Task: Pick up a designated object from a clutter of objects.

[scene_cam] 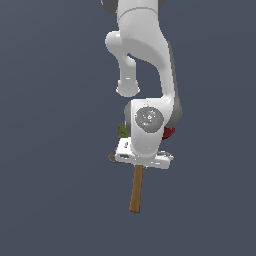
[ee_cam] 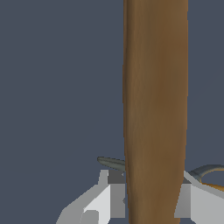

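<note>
Against bare slate-grey ground, the gripper [ee_cam: 153,205] straddles the hammer [ee_cam: 155,109] handle, jaws seemingly pinching it, so a steady lift comes next.

The arm [scene_cam: 142,55] is glossy white with a grey disc at the wrist. The hammer [scene_cam: 136,189] has a warm brown handle with faint darker grain, and its head [ee_cam: 112,163] is dark grey. The gripper [ee_cam: 151,201] is white with grey fingers [ee_cam: 115,192]. An olive-green can [scene_cam: 122,131] and a red bowl [scene_cam: 168,132] peek from behind the arm. An orange scissors handle [ee_cam: 213,186] shows. The ground [scene_cam: 50,150] is flat slate blue-grey.
</note>
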Controlling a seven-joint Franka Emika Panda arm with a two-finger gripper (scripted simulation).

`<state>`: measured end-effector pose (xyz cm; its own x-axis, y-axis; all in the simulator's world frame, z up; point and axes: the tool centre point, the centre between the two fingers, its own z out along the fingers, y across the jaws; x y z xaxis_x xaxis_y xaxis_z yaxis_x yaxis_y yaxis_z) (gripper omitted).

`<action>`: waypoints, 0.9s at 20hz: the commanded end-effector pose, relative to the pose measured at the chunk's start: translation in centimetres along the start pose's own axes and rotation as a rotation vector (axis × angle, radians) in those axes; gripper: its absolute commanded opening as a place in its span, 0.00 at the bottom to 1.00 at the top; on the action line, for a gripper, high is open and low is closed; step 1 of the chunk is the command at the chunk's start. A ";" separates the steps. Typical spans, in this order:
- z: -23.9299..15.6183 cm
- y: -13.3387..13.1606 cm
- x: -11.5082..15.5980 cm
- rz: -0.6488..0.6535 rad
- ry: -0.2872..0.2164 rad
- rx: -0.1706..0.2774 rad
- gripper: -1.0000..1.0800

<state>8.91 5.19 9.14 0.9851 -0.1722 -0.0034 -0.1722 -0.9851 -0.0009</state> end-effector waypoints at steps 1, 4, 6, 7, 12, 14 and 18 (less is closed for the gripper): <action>-2.6 1.9 0.1 0.001 0.005 0.001 0.00; -5.6 4.4 0.2 0.001 0.004 0.001 0.00; -7.6 6.0 0.2 0.001 0.004 0.001 0.00; -8.6 6.8 0.2 0.002 0.004 0.002 0.00; -13.6 10.8 0.3 0.002 0.004 0.003 0.00; -15.6 12.4 0.4 0.002 0.004 0.003 0.00; -19.6 15.6 0.5 0.002 0.004 0.003 0.00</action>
<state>6.94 -9.08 27.03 0.9847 -0.1745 -0.0026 -0.1745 -0.9847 -0.0031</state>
